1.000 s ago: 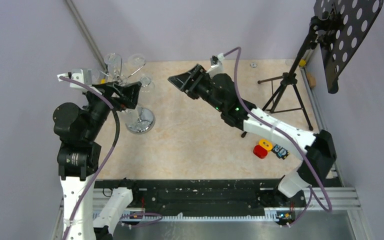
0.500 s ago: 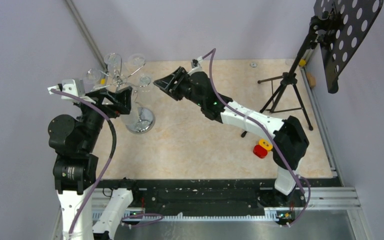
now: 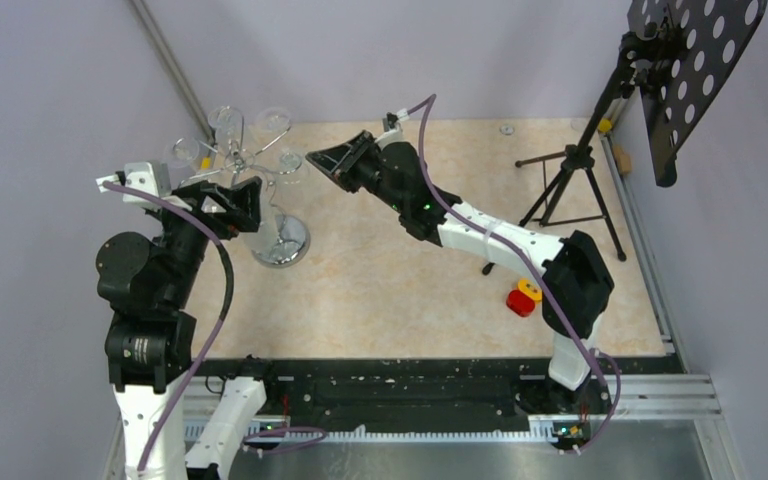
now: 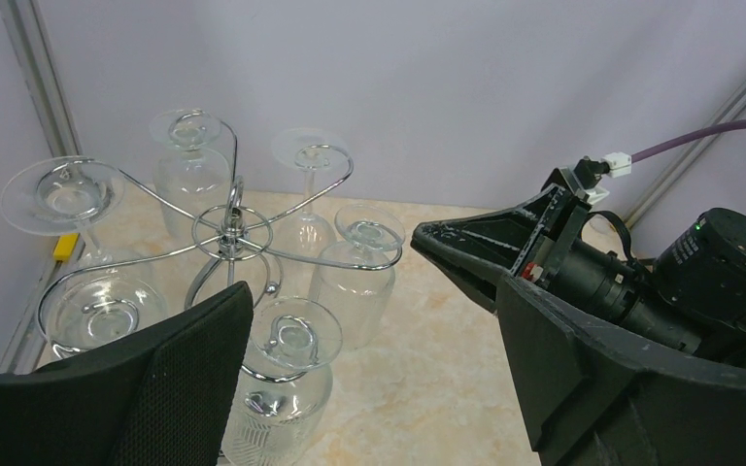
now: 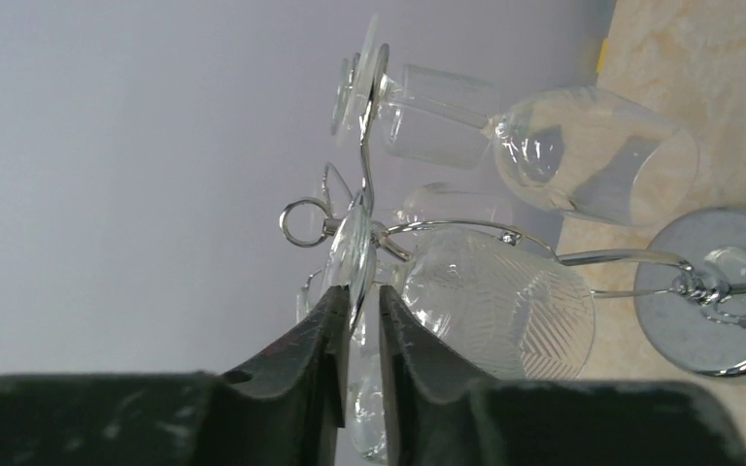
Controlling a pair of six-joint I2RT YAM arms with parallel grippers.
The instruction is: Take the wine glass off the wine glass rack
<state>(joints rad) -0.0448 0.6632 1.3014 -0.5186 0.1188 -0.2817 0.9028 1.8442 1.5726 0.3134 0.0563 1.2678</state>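
Observation:
The chrome wine glass rack (image 3: 247, 160) stands at the table's far left on a round mirrored base (image 3: 282, 240), with several wine glasses hanging upside down from its curled arms. My right gripper (image 3: 312, 158) reaches in from the right. In the right wrist view its jaws (image 5: 361, 288) stand narrowly apart, side by side. The rim of one wine glass foot (image 5: 352, 243) sits just ahead of the tips. That glass (image 4: 369, 231) is on the rack's right side. My left gripper (image 4: 371, 286) is wide open and empty beside the rack, over the nearest glass (image 4: 287, 335).
A black tripod music stand (image 3: 570, 180) with a perforated desk (image 3: 695, 70) stands at the far right. A red and yellow object (image 3: 525, 297) lies near the right arm. A metal pole (image 3: 170, 70) and the walls lie close behind the rack.
My right arm has stretched left, bringing its gripper from mid-table to the rack's right-hand glass. My left gripper has shifted a little to the left and stays open.

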